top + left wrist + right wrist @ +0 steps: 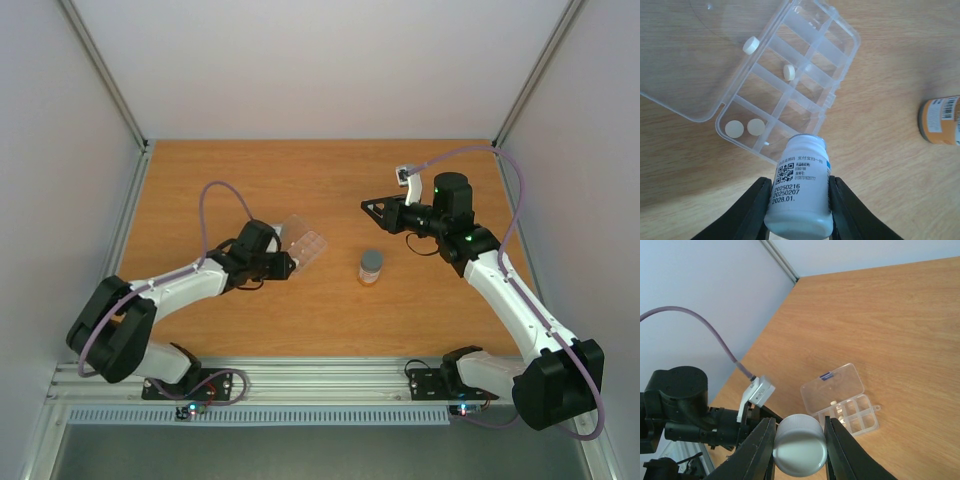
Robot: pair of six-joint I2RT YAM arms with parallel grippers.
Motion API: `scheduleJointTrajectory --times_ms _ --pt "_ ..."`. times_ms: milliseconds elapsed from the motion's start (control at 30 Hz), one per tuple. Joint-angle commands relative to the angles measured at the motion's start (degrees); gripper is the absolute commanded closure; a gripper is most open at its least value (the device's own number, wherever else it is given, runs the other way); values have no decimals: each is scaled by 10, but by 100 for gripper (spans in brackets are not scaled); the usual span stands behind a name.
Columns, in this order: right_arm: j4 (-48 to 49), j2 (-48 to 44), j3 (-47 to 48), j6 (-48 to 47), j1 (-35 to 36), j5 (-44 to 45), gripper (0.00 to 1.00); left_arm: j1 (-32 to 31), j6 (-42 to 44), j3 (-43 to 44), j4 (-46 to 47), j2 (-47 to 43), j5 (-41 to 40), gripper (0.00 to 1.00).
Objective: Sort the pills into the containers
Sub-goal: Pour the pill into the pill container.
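Observation:
My left gripper (801,186) is shut on a white pill bottle (801,195), tilted with its open mouth at the near edge of the clear pill box (841,75). The box lies open, its lid (695,70) flat on the table. Cream round pills lie in it: two (734,129) in the near-left cell, one (789,72) in a middle cell, one (750,44) by the hinge. My right gripper (799,424) is shut on the white bottle cap (800,445), held above the table. In the top view the left gripper (284,264) is above the box's near edge; the right gripper (371,207) is apart.
An orange-labelled bottle with a grey cap (370,266) stands upright right of the box; it also shows in the left wrist view (940,120). White walls enclose the wooden table (320,180) on three sides. Purple cables loop over both arms.

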Motion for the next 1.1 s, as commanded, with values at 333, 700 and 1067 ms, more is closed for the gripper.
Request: scheduleJointTrajectory --times_ms 333,700,1067 --pt "1 -13 20 0 -1 -21 80 -1 -36 -42 126 -89 69 100" --pt "-6 -42 45 7 -1 -72 80 10 -75 -56 211 -177 181 100" --pt "-16 -83 69 17 0 -159 79 26 -144 -59 354 -213 306 100"
